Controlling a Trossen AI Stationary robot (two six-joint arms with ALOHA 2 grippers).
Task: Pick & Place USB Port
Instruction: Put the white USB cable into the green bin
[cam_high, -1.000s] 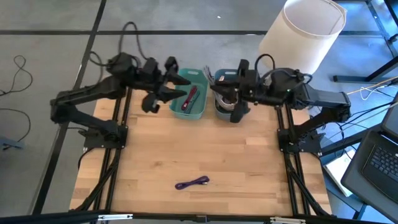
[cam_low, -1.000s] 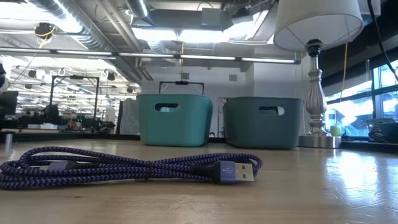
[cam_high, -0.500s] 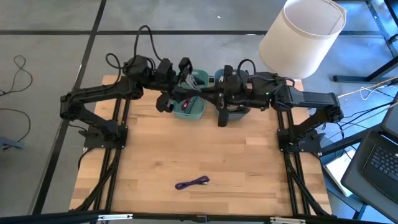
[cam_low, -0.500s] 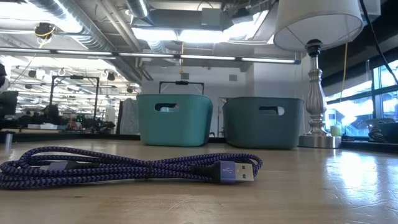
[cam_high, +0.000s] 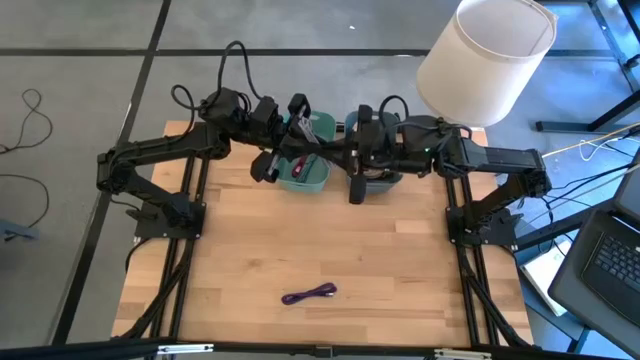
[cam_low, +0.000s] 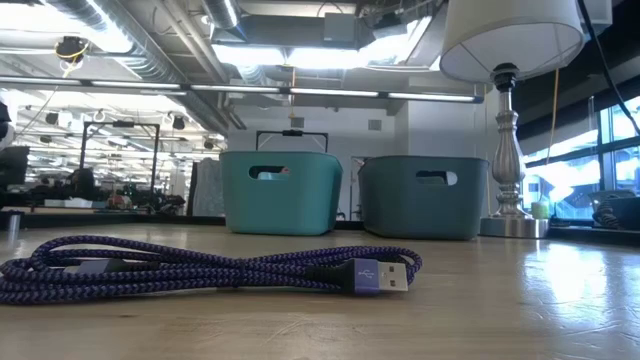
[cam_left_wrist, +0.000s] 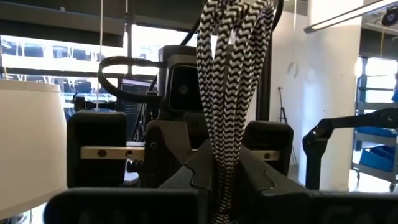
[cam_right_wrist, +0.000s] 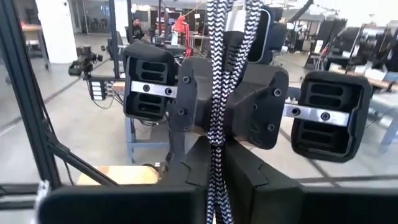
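Purple braided USB cable (cam_high: 309, 293) is lying coiled near the front edge of the wooden table (cam_high: 320, 250), its metal plug (cam_low: 390, 276) pointing to one side in the low view, with neither gripper anywhere near it. Farther back, at the table's rear edge, a teal bin (cam_low: 280, 192) and a grey bin (cam_low: 424, 196) are standing side by side, close but with a narrow gap between them; a red item (cam_high: 303, 166) is lying inside the teal one. Above these bins the two arms are meeting nose to nose: the left gripper (cam_high: 300, 150) and the right gripper (cam_high: 352, 157) are both pinching the same black-and-white braided cable (cam_left_wrist: 230, 93), which is running crosswise where they meet as a pale bundle in the overhead view. In each wrist view, that arm's own fingers are pressed together around the bundled strands, and the other arm's gripper is facing the camera just behind. Beyond the grey bin, a lamp with a white shade (cam_high: 487, 58) is standing at the table's right rear corner.
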